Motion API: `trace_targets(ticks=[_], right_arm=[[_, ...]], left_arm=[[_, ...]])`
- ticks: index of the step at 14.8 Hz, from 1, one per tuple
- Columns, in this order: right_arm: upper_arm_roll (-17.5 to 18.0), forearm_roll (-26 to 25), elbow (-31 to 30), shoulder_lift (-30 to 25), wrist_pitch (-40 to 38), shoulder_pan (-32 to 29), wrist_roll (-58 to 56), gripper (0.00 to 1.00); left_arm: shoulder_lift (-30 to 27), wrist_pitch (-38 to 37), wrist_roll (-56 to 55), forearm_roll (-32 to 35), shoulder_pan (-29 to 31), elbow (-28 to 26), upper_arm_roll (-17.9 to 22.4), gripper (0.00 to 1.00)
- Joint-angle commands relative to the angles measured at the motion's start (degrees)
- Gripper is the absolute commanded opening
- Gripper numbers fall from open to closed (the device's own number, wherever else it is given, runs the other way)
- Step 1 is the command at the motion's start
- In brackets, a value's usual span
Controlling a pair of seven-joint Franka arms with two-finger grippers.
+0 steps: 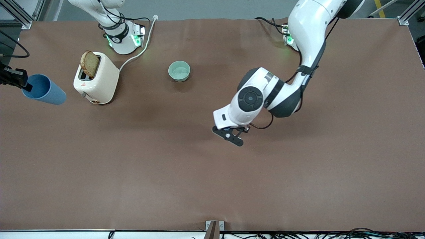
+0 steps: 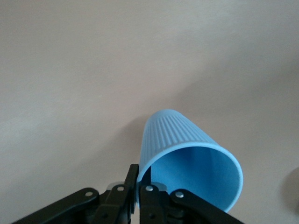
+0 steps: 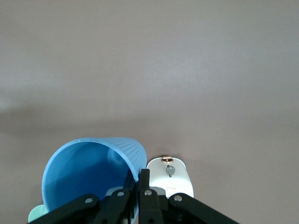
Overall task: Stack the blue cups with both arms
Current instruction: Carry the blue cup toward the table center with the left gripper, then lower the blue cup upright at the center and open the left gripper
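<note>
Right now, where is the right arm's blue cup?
The blue cup hangs tilted in the right tool, pinched by its rim, over the right arm's end of the table, beside the toaster.

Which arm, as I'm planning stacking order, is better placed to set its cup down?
Left, probably: the left gripper holds the left arm's cup over the middle of the table; the right gripper holds the right arm's cup by the toaster.

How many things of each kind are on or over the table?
Blue cups: 2, one in the left gripper, one in the right gripper
Green bowl: 1
Toaster: 1
Bread slice: 1
Total: 5
</note>
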Motion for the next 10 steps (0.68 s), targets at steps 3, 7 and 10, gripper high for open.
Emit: trace_targets(ticks=[3, 7, 10], right_arm=[[-0.3, 1.3, -0.5, -0.9, 1.8, 0.0, 0.8, 0.01], [-0.5, 2.4, -0.7, -0.8, 2.3, -0.2, 0.6, 0.01], [-0.5, 2.4, -0.7, -0.8, 2.4, 0.0, 0.6, 0.01]], left_arm=[[3.7, 1.4, 0.9, 0.7, -3.8, 2.0, 0.7, 0.01], [6.3, 3.2, 0.6, 1.0, -6.5, 1.9, 1.3, 0.01], [7.4, 3.3, 0.6, 1.1, -7.3, 1.7, 1.4, 0.03]])
